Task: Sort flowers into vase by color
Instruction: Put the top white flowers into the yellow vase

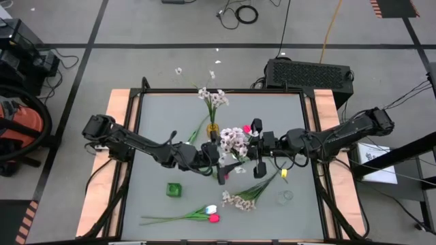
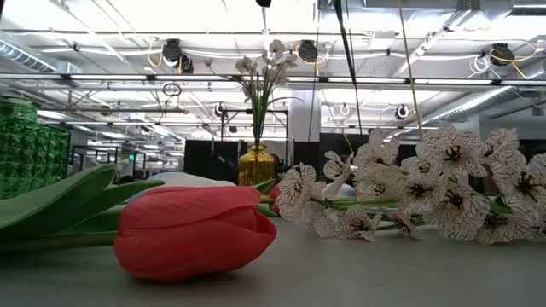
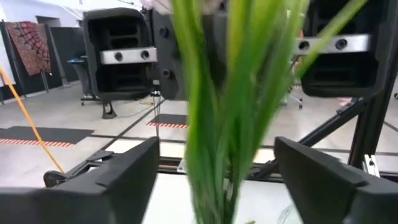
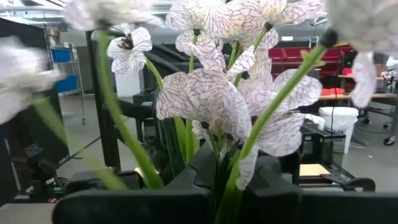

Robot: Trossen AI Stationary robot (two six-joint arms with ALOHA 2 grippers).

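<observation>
Green cube (image 1: 174, 189) beside fallen tulips (image 1: 211, 214)

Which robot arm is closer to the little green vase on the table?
Left. The left gripper is up and to the right of the green vase. The right gripper, beyond the held white spray, is farther off.

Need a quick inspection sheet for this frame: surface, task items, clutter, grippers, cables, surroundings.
Surface: grey table, wooden side strips.
Job's things: yellow vase holds white flowers; green vase and clear vase look empty; pink and white tulips lie near the front edge; a white spray lies by them; another spray is held mid-table.
Clutter: nothing seen.
Grippers: left gripper and right gripper meet at the held spray.
Cables: loose leads on the floor.
Surroundings: black case, workshop floor.
</observation>
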